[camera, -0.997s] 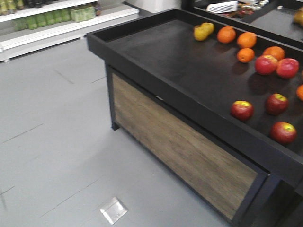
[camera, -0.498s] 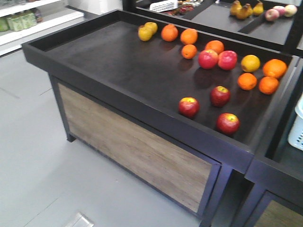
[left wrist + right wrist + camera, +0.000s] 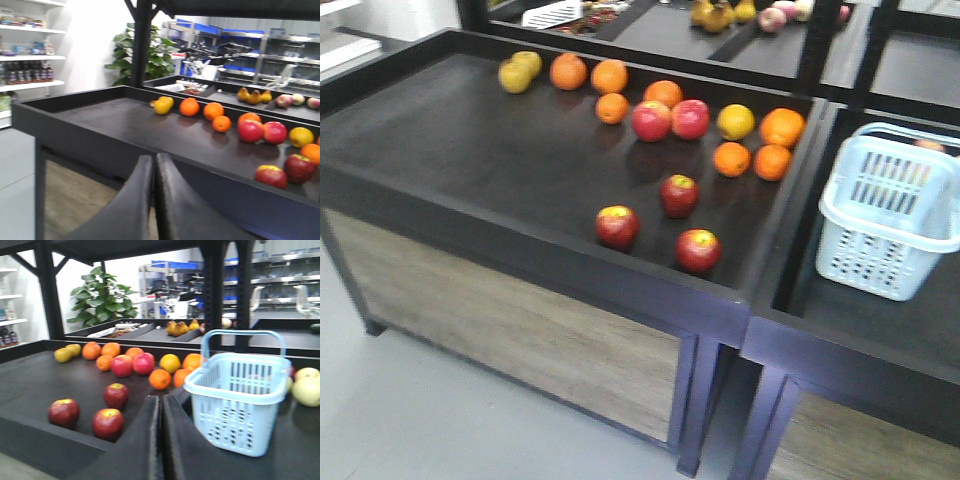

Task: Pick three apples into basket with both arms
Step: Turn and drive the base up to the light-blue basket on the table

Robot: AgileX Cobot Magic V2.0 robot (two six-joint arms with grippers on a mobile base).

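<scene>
While my left tool (image 3: 154, 162) and right tool (image 3: 161, 402) are each pressed together, gripping nothing, three apples (image 3: 679, 195) lie apart on the black desk (image 3: 470, 150); the basket (image 3: 880, 255) stands in the neighbouring bay.

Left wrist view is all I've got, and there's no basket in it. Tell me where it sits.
Observer: The basket stands upright in the bin just right of the fruit table.
Operator: Count the dark red apples near the front edge. I make out two.
Observer: Three apples: one on the left, one further back, and a third nearest the basket, past your right edge.
</scene>
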